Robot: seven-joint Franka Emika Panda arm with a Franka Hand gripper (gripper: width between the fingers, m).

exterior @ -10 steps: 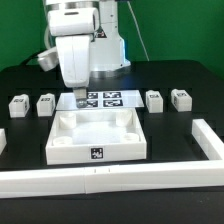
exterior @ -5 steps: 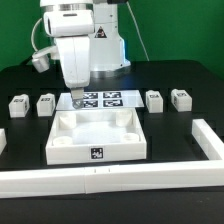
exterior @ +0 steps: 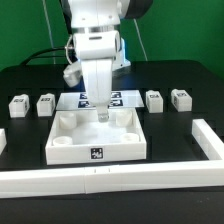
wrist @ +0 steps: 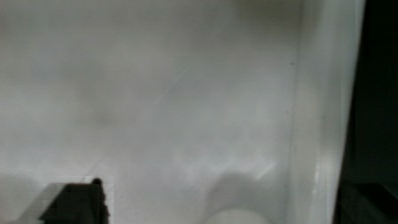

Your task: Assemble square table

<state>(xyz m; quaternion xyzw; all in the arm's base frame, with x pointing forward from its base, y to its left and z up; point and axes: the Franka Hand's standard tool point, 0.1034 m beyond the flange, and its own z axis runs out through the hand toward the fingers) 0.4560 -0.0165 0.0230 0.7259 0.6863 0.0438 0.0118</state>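
Observation:
The square table top (exterior: 97, 148) is a white tray with a raised rim, round corner sockets and a tag on its front wall. It lies mid-table. My gripper (exterior: 103, 113) hangs astride its back wall, low and right of the middle. The wrist view is a blur of white tray surface (wrist: 178, 100), with a dark fingertip (wrist: 75, 203) at each lower side, so the jaws stand apart with the tray's back wall between them. Two leg blocks (exterior: 18, 103) (exterior: 46, 103) stand on the exterior view's left. Two more (exterior: 153, 100) (exterior: 180, 98) stand on its right.
The marker board (exterior: 118, 98) lies behind the tray, partly hidden by the arm. A long white barrier wall (exterior: 110, 180) runs along the front, with short side pieces on the right (exterior: 208, 140) and at the left edge.
The arm has swung from behind the tray's back left corner to the exterior view's right and come down. The gripper is now astride the tray's back wall. The tray and legs have not moved.

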